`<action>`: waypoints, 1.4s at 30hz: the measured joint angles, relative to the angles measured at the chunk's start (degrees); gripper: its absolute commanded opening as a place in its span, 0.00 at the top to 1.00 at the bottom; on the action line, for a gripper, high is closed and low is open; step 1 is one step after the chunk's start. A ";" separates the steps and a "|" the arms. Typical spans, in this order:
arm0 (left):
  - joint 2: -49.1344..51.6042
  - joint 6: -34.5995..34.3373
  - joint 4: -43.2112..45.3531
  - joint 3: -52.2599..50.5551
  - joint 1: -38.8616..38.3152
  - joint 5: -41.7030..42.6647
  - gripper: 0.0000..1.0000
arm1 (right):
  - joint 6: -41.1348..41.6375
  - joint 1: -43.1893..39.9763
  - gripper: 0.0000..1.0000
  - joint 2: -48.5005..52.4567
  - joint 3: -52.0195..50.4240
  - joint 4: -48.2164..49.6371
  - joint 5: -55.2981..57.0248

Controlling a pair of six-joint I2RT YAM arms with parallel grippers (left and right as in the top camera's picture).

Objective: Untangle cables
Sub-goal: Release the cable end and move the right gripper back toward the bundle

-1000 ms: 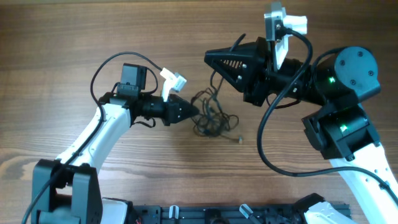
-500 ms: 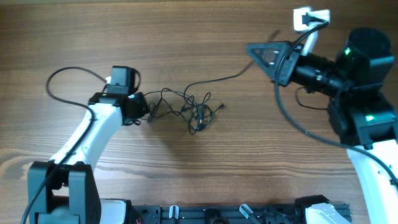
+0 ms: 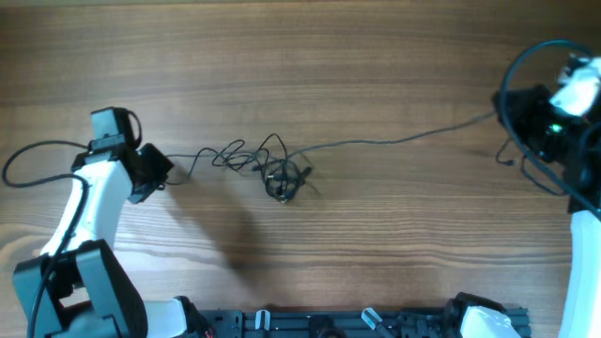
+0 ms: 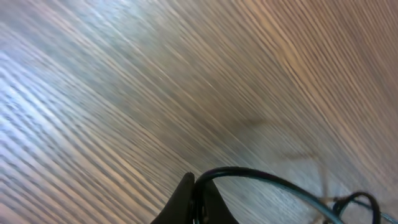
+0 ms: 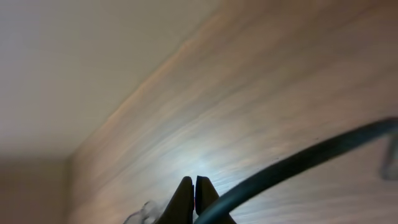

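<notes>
knot: cables [image 3: 278, 173] bunched mid-table in the overhead view, too small to tell the strand count or which crosses which
plugs: too small to pick out
left gripper [image 4: 194, 182]: cut off by bottom edge of left wrist view; only its tip shows
right gripper [image 5: 193, 180]: cut off by bottom edge, blurred
dark cord [image 5: 298, 158]: out of focus, cannot tell which cord
right arm [image 3: 573, 122]: cut off by right edge of the overhead view
table [image 4: 124, 93]: grain smeared

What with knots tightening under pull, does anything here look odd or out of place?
Yes: the cables stretch out between the shut left pincer and right pincer, yet a small knotted clump sits between them, nearer the left, not yet undone.
</notes>
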 measured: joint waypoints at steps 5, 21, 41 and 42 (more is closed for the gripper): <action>0.02 -3.41 1.16 -0.22 5.49 1.46 0.96 | 6.51 -5.18 0.96 0.00 -0.02 -5.16 14.82; 0.00 -15.34 16.39 -7.32 17.20 15.21 0.92 | 24.48 -9.38 0.96 0.59 0.00 -6.23 35.06; 0.00 -4.83 22.77 -7.32 -17.09 18.10 0.92 | -8.20 0.85 0.78 23.34 0.00 -9.46 3.58; 0.00 -4.59 22.84 -7.32 -17.73 17.73 0.92 | -8.94 1.70 0.75 23.98 0.00 -9.62 3.34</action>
